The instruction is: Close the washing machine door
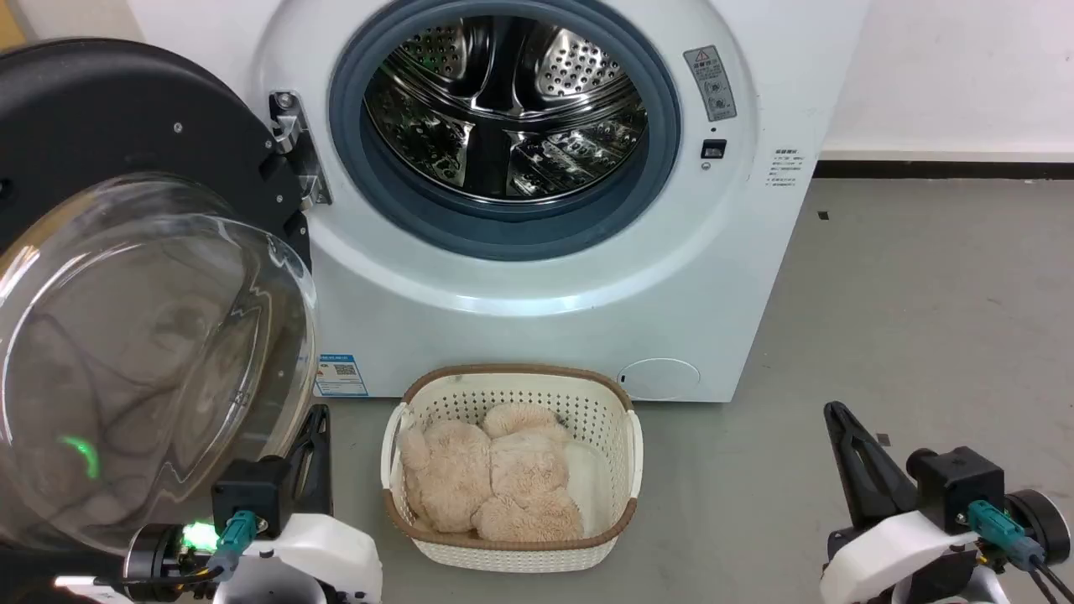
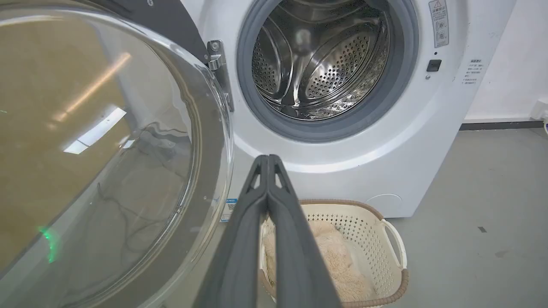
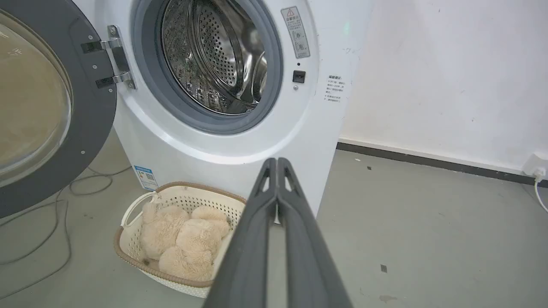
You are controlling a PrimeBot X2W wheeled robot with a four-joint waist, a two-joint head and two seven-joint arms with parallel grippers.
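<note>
Washing machine door (image 1: 143, 335) is swung wide open, hanging off its hinge (image 1: 294, 147) on the left of the washing machine (image 1: 537, 285), glass bowl bulging toward me. Drum is open and looks empty.

Left claw (image 1: 319, 415) is clenched on nothing, just beside the door's lower edge; can't tell if it touches. Right claw (image 1: 835, 411) is also clenched and empty, well apart on the right over bare floor (image 1: 923, 294).

Handling, my read: rigid, fairly heavy, swings freely on the hinge. No grip needed, it's a push job. The glass is slick and curved, so I'd put closed fingers on the black rim, far from the hinge for leverage. The latch probably wants a firm final shove.

Watch item: basket (image 1: 512, 377) with plush toy (image 1: 495, 478) sits on the floor right under the opening. Can't judge swing clearance from here.
</note>
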